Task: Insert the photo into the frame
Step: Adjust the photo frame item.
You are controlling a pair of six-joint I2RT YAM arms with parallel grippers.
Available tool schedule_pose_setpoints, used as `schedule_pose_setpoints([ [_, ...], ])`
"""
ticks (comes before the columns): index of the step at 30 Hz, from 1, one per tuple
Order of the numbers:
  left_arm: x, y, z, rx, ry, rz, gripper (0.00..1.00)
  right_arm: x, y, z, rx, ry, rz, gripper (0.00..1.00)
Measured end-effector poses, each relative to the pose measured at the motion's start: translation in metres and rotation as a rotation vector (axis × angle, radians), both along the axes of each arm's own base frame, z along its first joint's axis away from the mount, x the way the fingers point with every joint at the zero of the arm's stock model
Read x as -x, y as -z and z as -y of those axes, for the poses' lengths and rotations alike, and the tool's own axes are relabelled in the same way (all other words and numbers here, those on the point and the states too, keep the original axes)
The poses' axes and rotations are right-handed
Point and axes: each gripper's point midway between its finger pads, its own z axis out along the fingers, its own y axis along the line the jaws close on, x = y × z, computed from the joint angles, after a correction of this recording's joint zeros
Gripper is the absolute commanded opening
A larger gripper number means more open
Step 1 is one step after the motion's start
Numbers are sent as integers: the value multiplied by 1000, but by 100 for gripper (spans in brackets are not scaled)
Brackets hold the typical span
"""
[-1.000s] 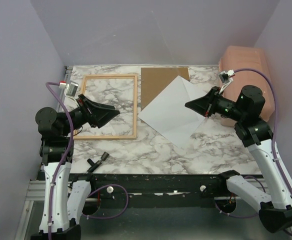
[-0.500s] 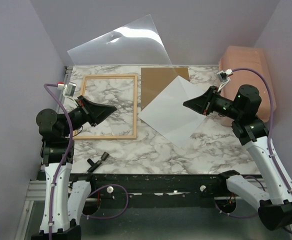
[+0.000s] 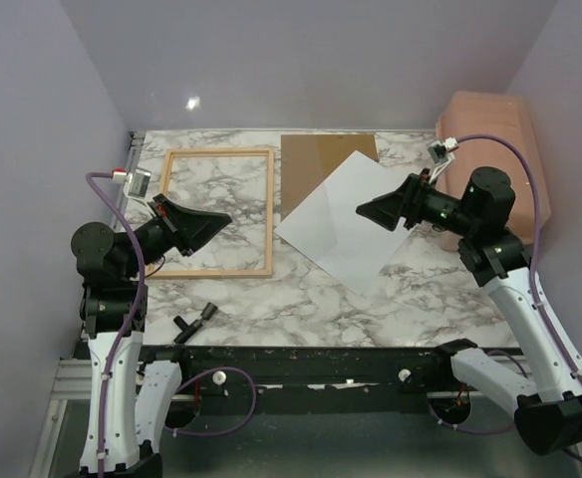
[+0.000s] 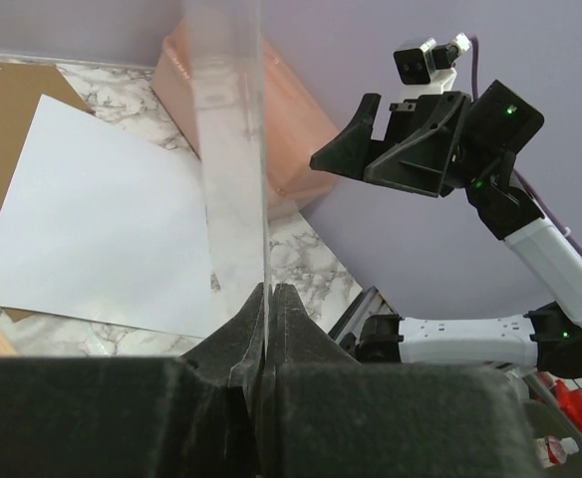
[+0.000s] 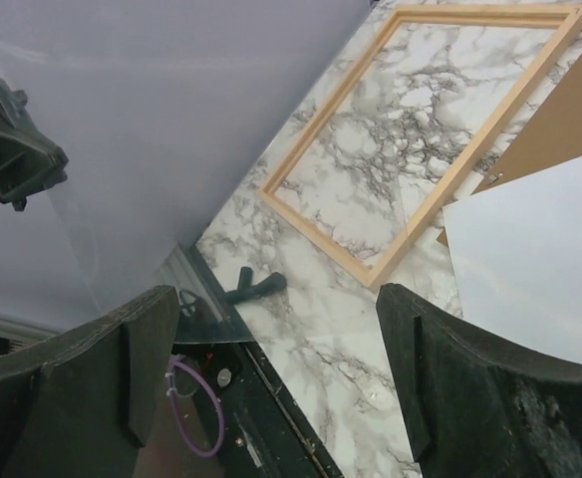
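White rectangular paper photo [image 3: 343, 224] lies blank side up, centre-right on the marble table [image 3: 301, 294].
Its far corner overlaps a flat brown hardboard panel [image 3: 316, 159]; the thin light-wood rectangular frame [image 3: 221, 272] lies just left. The right gripper [image 3: 363, 211] hovers over the photo, jaws apart; the left gripper [image 4: 267, 289] is clamped on a clear pane [image 4: 233, 149].

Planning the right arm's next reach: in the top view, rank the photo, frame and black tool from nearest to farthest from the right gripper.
1. Photo, just below the right gripper.
2. Frame, farther left.
3. Black tool, at the table's near edge, far left.
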Motion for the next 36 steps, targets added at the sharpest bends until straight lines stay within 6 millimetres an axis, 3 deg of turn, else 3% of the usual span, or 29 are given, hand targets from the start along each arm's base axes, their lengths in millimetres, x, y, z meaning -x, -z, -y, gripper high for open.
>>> schedule_pose_setpoints([
  [7,2,2,0,-6,-3,-2,0,-14,14,1,32,23,-21,93],
  [13,11,8,4,-18,50,-27,0,-28,39,-5,55,8,-100,96],
  [18,25,10,9,-33,119,-22,0,-26,51,-11,29,-61,-149,97],
  [28,54,15,17,-54,244,-30,0,-1,23,-28,-137,-271,-99,95],
  [34,53,22,17,-51,247,-49,0,14,-2,-31,-218,-360,-64,82],
  [36,50,26,16,-47,242,-62,0,21,-12,-31,-236,-384,-45,69],
])
